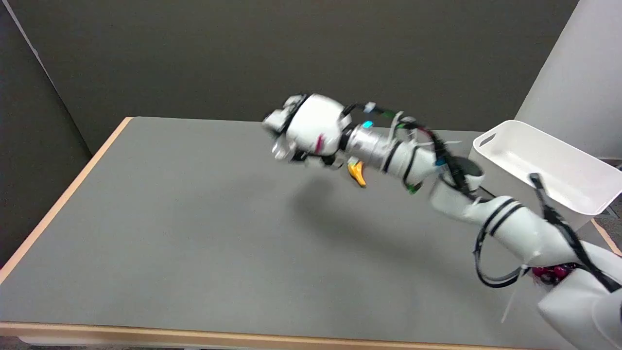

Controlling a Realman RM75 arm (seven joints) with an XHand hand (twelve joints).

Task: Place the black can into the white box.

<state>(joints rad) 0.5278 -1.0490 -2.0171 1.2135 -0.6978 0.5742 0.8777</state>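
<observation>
Item: my right hand (306, 129), frame centre, above the table (170, 218); grip blurred, cannot tell. Black can unseen. White box (549, 165), right edge. Step: apparently carrying boxward.

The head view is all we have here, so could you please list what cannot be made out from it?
- Black can: not visible anywhere; it may be under the right hand or out of frame.
- Right hand's fingers: blurred and turned away, so its grip cannot be told.
- White box: far interior hidden by its own wall; its right end is cut by the frame edge.
</observation>
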